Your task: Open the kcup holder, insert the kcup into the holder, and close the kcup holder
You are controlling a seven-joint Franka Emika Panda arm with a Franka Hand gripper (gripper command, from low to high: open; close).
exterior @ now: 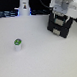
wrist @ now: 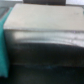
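The gripper (exterior: 62,14) hangs at the top of the kcup holder (exterior: 60,27), over on the exterior view's right near the far edge of the white table (exterior: 42,59). A pale, teal-edged finger shows below its white body, but I cannot tell whether the fingertips are spread or pressed together. The holder is a black boxy unit with one pale-handled drawer front. The front looks flush with the box, and nothing of the inside or its contents shows. The kcup (exterior: 17,44) stands upright on the bare table, well apart from the holder, toward the exterior view's left, green top facing up. A tall white bottle-like object (exterior: 24,6) stands at the back, toward the exterior view's left.

In the wrist view everything is blurred. A broad pale flat surface (wrist: 42,20) fills much of the frame, with a dark band beside it, and a teal strip (wrist: 4,50) runs along one edge. That pale surface is the gripper's finger.
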